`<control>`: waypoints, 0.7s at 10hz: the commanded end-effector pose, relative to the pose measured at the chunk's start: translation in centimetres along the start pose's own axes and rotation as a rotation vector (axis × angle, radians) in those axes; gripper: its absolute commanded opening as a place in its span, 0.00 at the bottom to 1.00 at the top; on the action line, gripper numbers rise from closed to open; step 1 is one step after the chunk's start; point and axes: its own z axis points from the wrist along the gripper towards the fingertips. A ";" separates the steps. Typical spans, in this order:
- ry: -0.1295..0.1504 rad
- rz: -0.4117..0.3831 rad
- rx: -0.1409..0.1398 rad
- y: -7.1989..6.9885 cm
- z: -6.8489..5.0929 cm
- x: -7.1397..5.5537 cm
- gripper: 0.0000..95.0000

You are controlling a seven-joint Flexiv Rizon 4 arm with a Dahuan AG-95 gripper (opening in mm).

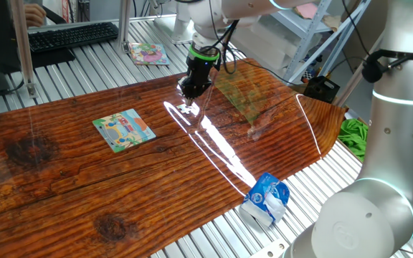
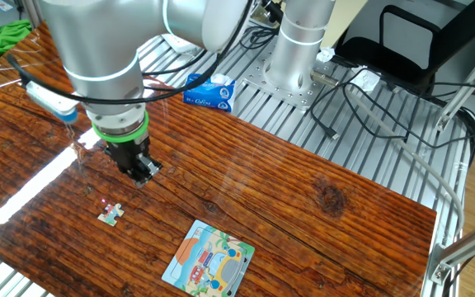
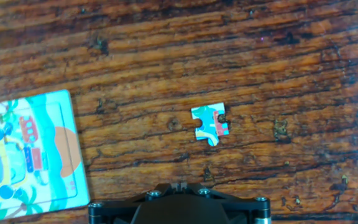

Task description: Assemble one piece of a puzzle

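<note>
The puzzle is a small square board with a light blue, green and orange cartoon, lying flat on the wooden tabletop. It also shows in the other fixed view and at the left edge of the hand view. One loose puzzle piece lies apart from the board on the wood. The piece also shows in the other fixed view and in the hand view. My gripper hangs a little above the table close to the piece, fingers together and empty. The hand view shows only its black body.
A blue-and-white packet lies at the table's near edge by the robot base. A pink-and-green picture board and a keyboard lie on the slatted bench beyond. A green cloth hangs off to the right.
</note>
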 end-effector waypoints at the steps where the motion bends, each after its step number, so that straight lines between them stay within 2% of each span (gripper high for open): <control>1: 0.014 -0.032 0.006 -0.4 0.3 -0.4 0.00; 3: 0.010 -0.047 0.043 -0.8 0.8 -1.0 0.00; 6: 0.012 -0.051 0.051 -1.3 1.7 -1.7 0.00; 7: 0.010 -0.062 0.057 -1.6 2.5 -2.2 0.00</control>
